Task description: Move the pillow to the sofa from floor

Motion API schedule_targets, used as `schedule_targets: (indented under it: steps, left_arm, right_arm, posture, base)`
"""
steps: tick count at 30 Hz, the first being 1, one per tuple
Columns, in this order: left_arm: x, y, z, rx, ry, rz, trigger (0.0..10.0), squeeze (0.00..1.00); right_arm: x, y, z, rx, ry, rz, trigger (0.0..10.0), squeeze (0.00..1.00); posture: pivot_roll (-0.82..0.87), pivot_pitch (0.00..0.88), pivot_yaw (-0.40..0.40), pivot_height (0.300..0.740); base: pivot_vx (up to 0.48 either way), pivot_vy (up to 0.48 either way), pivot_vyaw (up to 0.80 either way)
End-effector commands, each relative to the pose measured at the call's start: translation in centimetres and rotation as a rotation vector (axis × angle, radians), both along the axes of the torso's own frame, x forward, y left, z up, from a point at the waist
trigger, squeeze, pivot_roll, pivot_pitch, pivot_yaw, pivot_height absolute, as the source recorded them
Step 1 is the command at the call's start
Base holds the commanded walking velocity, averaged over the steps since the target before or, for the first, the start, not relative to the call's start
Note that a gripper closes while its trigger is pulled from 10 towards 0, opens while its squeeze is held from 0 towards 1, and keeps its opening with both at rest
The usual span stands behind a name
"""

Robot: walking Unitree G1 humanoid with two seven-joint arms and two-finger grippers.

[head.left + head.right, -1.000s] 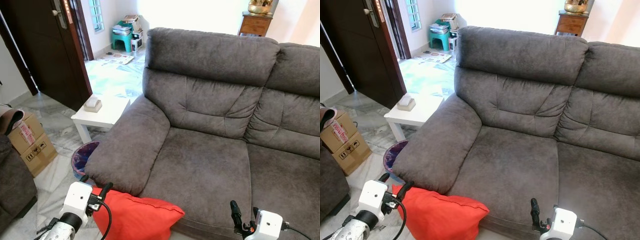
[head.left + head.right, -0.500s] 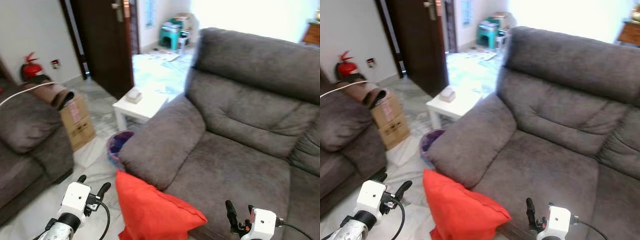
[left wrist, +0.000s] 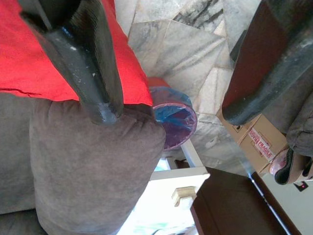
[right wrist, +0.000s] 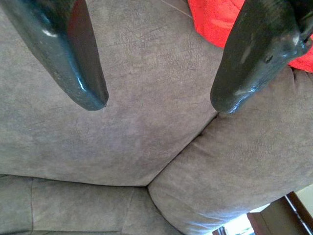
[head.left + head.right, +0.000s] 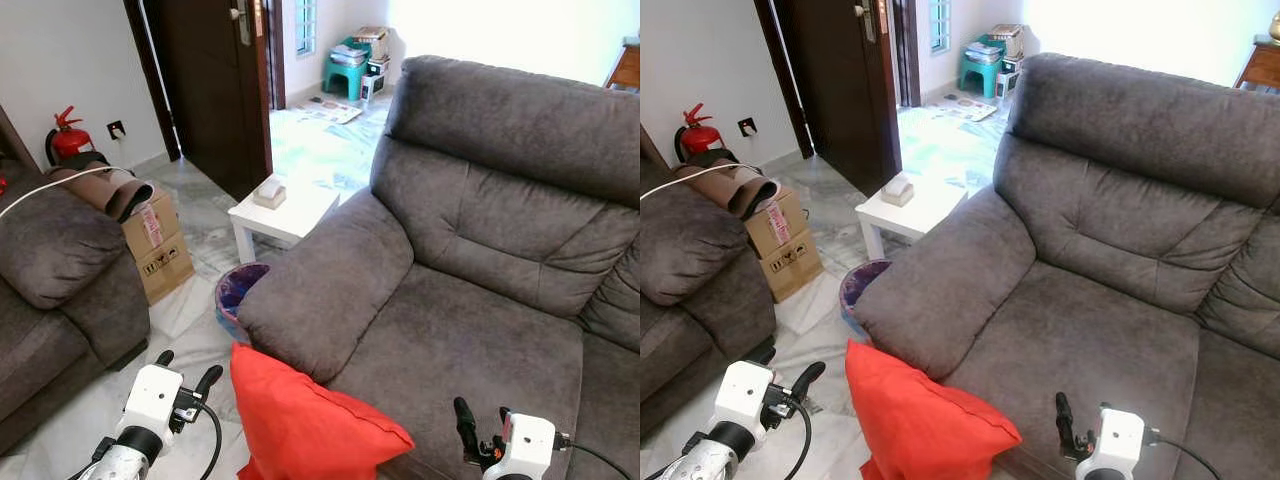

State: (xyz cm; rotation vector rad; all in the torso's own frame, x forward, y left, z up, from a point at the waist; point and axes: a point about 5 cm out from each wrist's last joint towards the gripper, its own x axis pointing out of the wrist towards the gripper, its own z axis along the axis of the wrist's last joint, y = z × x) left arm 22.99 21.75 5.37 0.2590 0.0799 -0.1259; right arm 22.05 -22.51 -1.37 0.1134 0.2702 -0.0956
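A marble floor (image 5: 190, 310) ran beside a grey sofa (image 5: 470, 270). The red pillow (image 5: 305, 425) stood on the floor, leaning against the sofa's front just below its armrest. The left end effector (image 5: 184, 372) hovered beside the pillow, fingers spread and empty. The right end effector (image 4: 159, 100) hung above the seat cushion, also spread wide and empty.

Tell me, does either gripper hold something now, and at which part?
Nothing is held. The left gripper and the right gripper are both open and empty; the red pillow stands between them, ungrasped.
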Motion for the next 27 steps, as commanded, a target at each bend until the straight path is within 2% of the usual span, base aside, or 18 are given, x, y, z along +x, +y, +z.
schedule_targets:
  steps: [1, 8, 12, 27]
  left_arm:
    - [-0.1, 0.1, -0.2, -0.001, 0.012, 0.009, 10.0, 0.00]
    - [0.6, 0.6, 0.9, -0.011, -0.040, 0.057, 10.0, 0.00]
    - [1.3, 0.3, 1.7, 0.003, -0.074, 0.036, 10.0, 0.00]
    - [1.0, 0.1, 1.3, -0.015, -0.057, 0.039, 10.0, 0.00]
  right_arm:
    - [-0.1, 0.3, -0.2, 0.003, 0.014, 0.007, 10.0, 0.00]
    - [0.1, 0.4, 0.2, 0.017, -0.015, 0.003, 10.0, 0.00]
    - [0.3, 0.5, 0.4, 0.027, -0.034, 0.006, 10.0, 0.00]
    - [0.2, 0.3, 0.4, 0.016, -0.037, -0.003, 10.0, 0.00]
  posture:
    - [0.11, 0.043, -0.018, 0.740]
    - [0.10, 0.045, -0.017, 0.740]
    - [0.10, 0.045, -0.016, 0.740]
    - [0.10, 0.046, -0.018, 0.740]
  base:
    - [0.000, 0.000, 0.00]
    - [0.000, 0.000, 0.00]
    - [0.000, 0.000, 0.00]
    - [0.000, 0.000, 0.00]
